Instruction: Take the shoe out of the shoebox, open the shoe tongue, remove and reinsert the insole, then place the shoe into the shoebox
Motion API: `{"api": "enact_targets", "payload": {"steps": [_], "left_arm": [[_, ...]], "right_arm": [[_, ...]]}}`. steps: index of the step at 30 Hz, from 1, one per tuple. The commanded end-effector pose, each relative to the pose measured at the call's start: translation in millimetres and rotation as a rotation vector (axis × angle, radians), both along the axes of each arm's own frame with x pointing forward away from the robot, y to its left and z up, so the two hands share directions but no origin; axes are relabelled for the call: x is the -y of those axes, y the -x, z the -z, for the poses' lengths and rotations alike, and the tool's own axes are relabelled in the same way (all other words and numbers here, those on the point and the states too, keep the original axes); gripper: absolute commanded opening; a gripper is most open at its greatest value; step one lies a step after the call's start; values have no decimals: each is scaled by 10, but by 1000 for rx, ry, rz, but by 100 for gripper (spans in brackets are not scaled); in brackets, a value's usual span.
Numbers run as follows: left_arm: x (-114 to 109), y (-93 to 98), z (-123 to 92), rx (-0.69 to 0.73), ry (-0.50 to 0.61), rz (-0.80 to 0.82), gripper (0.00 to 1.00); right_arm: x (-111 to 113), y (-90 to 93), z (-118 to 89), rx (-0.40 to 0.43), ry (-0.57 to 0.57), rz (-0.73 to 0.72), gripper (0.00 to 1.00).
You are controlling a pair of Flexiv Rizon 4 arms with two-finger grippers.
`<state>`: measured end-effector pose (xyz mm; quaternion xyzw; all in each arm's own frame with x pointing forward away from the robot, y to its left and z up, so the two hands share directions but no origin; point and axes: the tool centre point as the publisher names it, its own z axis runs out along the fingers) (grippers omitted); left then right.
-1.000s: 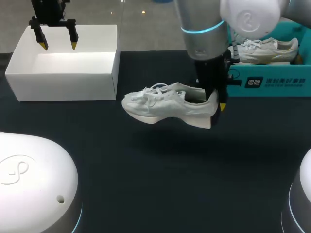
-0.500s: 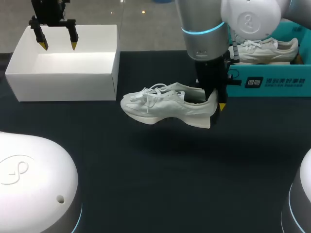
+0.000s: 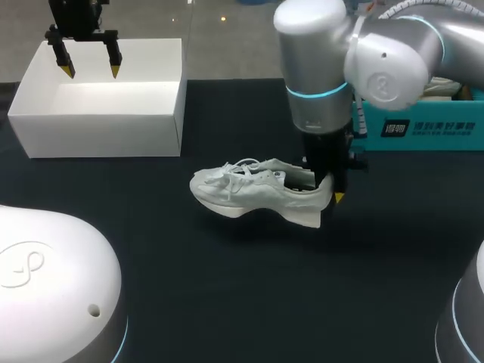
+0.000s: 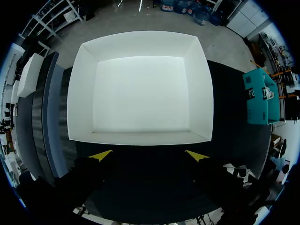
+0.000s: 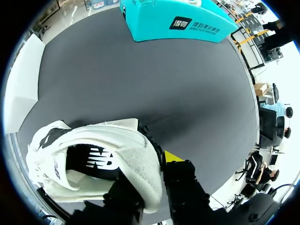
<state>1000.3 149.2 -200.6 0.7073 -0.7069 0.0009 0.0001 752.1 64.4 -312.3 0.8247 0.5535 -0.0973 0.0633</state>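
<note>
Right arm comes in from the right and hangs straight down over the middle of the dark counter (image 3: 227,287). Right pincer (image 3: 327,193) is clamped on the heel of a white shoe (image 3: 257,193): one finger is down inside the shoe's opening, and the other is outside the back of the heel with its yellow tip showing.

The right wrist view confirms it. The heel collar of the shoe (image 5: 108,159) is pinched in the pincer (image 5: 150,180), and the dark insole is visible inside, ahead of the fingers.

The shoe is held lengthwise, toe toward my left, laces up, with the heel end about level with the toe. It sits low over the counter with a shadow close under the sole. I cannot tell whether the sole touches.

The shoe is out on open counter between the two boxes. The teal shoebox (image 3: 423,128) stands behind the right arm at the far right edge, well ahead of the fingers in the wrist view (image 5: 187,23).

An open white box (image 3: 98,113) is at the far left of the counter. The left pincer (image 3: 91,68) hangs above its back part with fingers spread wide and gripping nothing. From the left wrist, the box (image 4: 140,44) lies ahead of the parted yellow tips (image 4: 149,157).
</note>
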Motion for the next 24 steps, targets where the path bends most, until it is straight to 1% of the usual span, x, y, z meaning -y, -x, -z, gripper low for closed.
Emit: {"api": "enact_targets", "payload": {"steps": [1, 7, 13, 18, 22, 23, 24], "left_arm": [[-1, 2, -2, 0, -1, 0, 100], [-1, 2, -2, 0, -1, 0, 100], [-1, 2, -2, 0, -1, 0, 100], [-1, 2, -2, 0, -1, 0, 100], [-1, 2, -2, 0, -1, 0, 100], [-1, 2, -2, 0, -1, 0, 100], [-1, 2, -2, 0, -1, 0, 100]], "right_arm": [[71, -8, 270, 4, -39, 0, 0], [136, -76, 505, -17, -51, -10, 0], [195, -111, 685, -44, -65, -25, 0], [213, -132, 785, -61, -63, -28, 0], [226, -121, 807, -65, -70, -24, 0], [229, -112, 808, -65, -72, -23, 2], [229, -104, 809, -69, -73, -23, 14]]}}
